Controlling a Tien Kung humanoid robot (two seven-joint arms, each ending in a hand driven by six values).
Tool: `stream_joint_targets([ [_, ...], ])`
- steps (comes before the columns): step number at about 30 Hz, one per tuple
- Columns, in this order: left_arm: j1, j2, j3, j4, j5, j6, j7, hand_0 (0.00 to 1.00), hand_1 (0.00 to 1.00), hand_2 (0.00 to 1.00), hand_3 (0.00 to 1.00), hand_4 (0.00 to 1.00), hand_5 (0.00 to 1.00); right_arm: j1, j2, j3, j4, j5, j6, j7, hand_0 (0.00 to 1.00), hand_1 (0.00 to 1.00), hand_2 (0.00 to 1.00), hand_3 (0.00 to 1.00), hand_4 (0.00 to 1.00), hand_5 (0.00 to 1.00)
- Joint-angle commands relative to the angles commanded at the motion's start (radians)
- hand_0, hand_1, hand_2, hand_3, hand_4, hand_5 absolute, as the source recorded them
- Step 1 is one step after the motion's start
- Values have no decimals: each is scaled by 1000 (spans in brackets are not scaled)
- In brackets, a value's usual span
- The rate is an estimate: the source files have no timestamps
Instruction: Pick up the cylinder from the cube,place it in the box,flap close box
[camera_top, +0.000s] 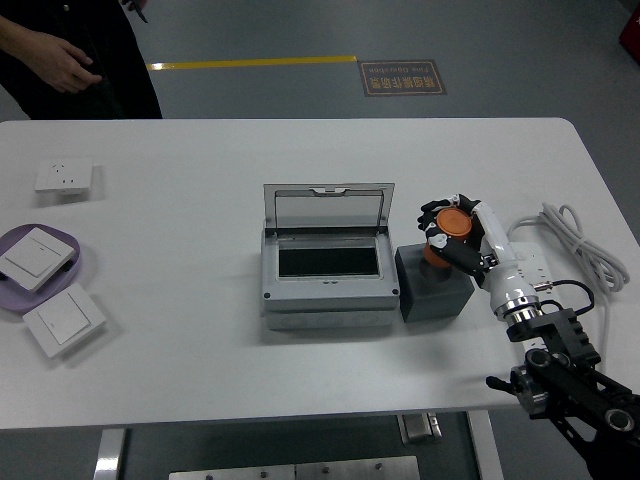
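An orange cylinder (450, 226) is held in my right hand (448, 230), lifted a little above the dark grey cube (432, 285). The fingers are curled around it. The grey box (328, 272) stands left of the cube, touching it, with its clear flap (328, 211) raised upright at the back and its dark opening showing. My right arm (560, 370) comes in from the lower right corner. My left arm is out of view.
A white power strip (528, 266) with a coiled white cable (585, 245) lies right of the cube. A purple dish (70, 270) with a wall switch, another switch (64, 320) and a white socket (64, 177) lie at the left. A person in dark clothes (70, 55) stands at the far left corner.
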Motion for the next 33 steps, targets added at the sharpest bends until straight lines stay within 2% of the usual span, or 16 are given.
stream_joint_targets([
  [5,3,-3,7,0,-6,1,1,616,625,620,639,703,165,54,-16,-36,112,-98,1,-83,500,448,416,333,8,2],
  [6,4,-3,11,1,-8,1,1,616,625,620,639,703,164,68,-18,-47,128,-113,7,-96,476,415,381,294,2,2],
  [11,4,0,27,2,-17,1,1,616,625,620,639,703,164,172,-14,-130,211,-213,78,-198,476,415,381,294,2,2],
  [12,4,1,28,2,-18,1,1,616,625,620,640,704,165,194,-10,-146,223,-234,93,-222,345,312,326,227,2,2],
  [14,3,3,29,2,-18,1,1,616,625,620,640,704,165,235,1,-173,237,-273,121,-270,345,312,326,227,2,2],
  [17,3,5,34,3,-22,1,1,616,625,620,640,704,165,296,33,-211,235,-335,175,-351,345,312,326,227,2,2],
  [18,3,5,36,3,-23,1,1,616,625,620,640,704,166,314,45,-221,227,-356,197,-382,250,274,292,200,2,2],
  [23,-3,6,38,2,-21,1,2,616,625,620,640,704,166,356,94,-260,158,-471,311,-526,250,274,292,200,2,2],
  [24,-3,6,38,2,-20,1,2,616,625,620,640,705,167,360,97,-267,150,-501,330,-551,171,225,299,215,2,2],
  [28,-5,4,43,3,-22,2,3,616,625,620,640,705,167,374,104,-291,123,-643,405,-650,171,225,299,215,2,2],
  [33,-6,4,42,3,-21,2,3,616,625,620,640,705,168,382,105,-297,106,-807,460,-733,177,217,304,235,2,2],
])
